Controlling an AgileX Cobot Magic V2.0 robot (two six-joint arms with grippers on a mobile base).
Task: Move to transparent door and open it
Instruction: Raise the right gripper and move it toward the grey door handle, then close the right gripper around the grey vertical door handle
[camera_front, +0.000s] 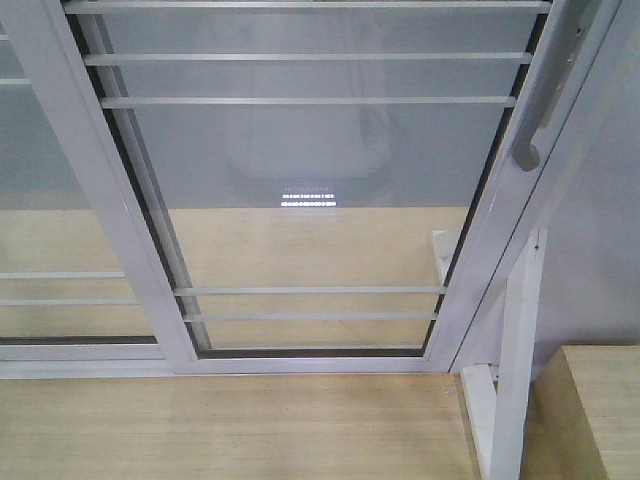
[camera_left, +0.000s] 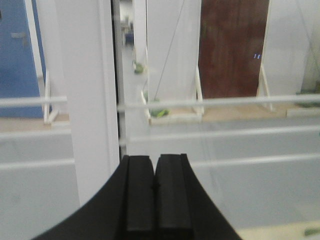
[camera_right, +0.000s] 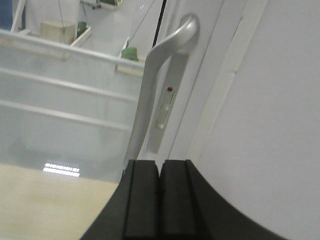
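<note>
Grey handle (camera_right: 146, 100) of transparent door (camera_right: 192, 85) just beyond closed right hand (camera_right: 160, 167); left hand (camera_left: 154, 161) closed too.

This looks like a test hall or lab. Far ahead of the left tool (camera_left: 155, 200), a blue door (camera_left: 12, 65) and a brown door (camera_left: 232, 47) stand free on white stands (camera_left: 175, 118) on a grey floor (camera_left: 280, 195). In the front view a white brace (camera_front: 515, 340) stands against the frame (camera_front: 300, 362) on a plywood platform (camera_front: 230, 430).

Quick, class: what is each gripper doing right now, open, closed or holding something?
Left gripper: closed, holding nothing.
Right gripper: closed, holding nothing; the door handle is just ahead of it.
</note>
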